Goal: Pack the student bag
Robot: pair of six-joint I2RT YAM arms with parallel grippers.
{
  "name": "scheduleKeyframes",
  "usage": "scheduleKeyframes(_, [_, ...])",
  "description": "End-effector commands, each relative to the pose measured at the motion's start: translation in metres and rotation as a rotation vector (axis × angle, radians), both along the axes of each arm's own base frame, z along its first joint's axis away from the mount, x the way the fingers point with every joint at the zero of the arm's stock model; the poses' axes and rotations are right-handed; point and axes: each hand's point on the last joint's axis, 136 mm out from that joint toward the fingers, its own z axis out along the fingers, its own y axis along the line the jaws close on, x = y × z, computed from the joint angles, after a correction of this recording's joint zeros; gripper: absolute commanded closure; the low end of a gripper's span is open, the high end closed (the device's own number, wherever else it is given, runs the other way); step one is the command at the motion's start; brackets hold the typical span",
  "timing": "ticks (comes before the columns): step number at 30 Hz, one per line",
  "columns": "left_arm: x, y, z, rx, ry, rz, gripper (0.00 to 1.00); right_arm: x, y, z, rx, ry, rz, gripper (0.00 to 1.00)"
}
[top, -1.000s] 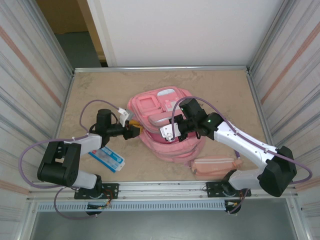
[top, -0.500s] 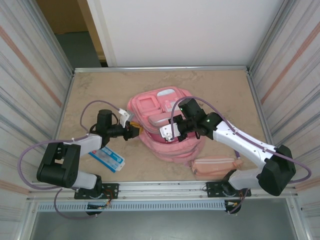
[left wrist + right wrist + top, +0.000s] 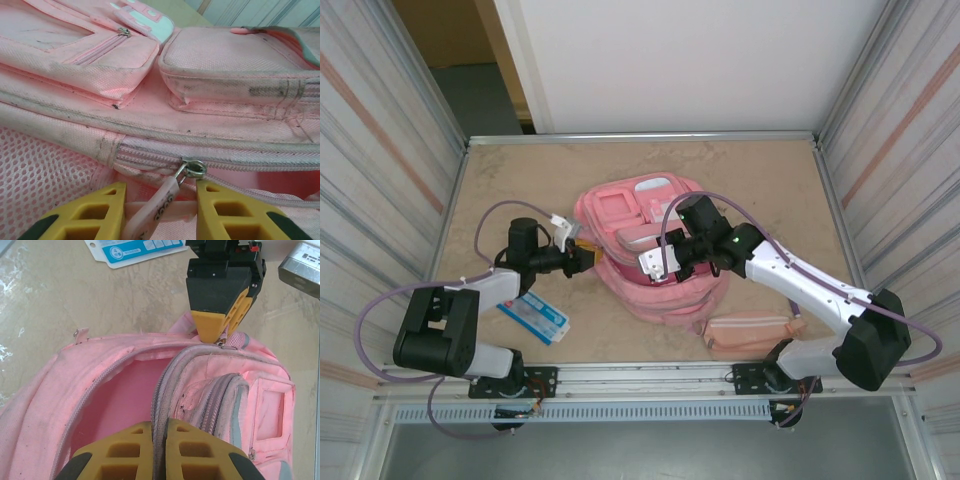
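Left gripper (image 3: 586, 255) has narrowed its jaws since a second ago and shifted slightly toward the left of the top view; it now pinches the zipper pull (image 3: 161, 199) at the bag's left edge.

Surroundings: blue-and-white packet (image 3: 533, 318) flat on the table (image 3: 520, 175), lower left, apart from the bag. Pink pencil pouch (image 3: 750, 333) lower right, just beside the bag's bottom edge.

Student bag (image 3: 620, 215) lies mid-table, front pockets up. Pink woven fabric, grey scuffs along the seams, mesh side panel, main compartment gaping with pink lining showing.

Right gripper (image 3: 160, 437) is closed tight on the raised zipper rim of that opening.

Print on the packet and the pull is too small to read.
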Motion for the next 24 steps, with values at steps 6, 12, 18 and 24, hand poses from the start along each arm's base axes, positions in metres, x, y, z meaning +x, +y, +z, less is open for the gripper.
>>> scheduleKeyframes(6, [0.000,0.001,0.018,-0.041,-0.065,-0.016,0.68,-0.003,0.005,0.012,-0.004,-0.005,0.041,1.00])
scheduleKeyframes(12, [-0.003,0.002,0.015,-0.024,-0.060,-0.014,0.64,-0.003,0.005,0.012,0.003,0.000,0.041,1.00])
scheduleKeyframes(18, [-0.006,0.000,0.010,-0.039,-0.026,-0.030,0.53,-0.004,0.004,0.011,-0.001,-0.002,0.038,1.00])
scheduleKeyframes(24, [-0.007,0.000,0.008,-0.029,-0.010,-0.035,0.76,-0.005,0.003,0.013,0.008,-0.001,0.036,1.00])
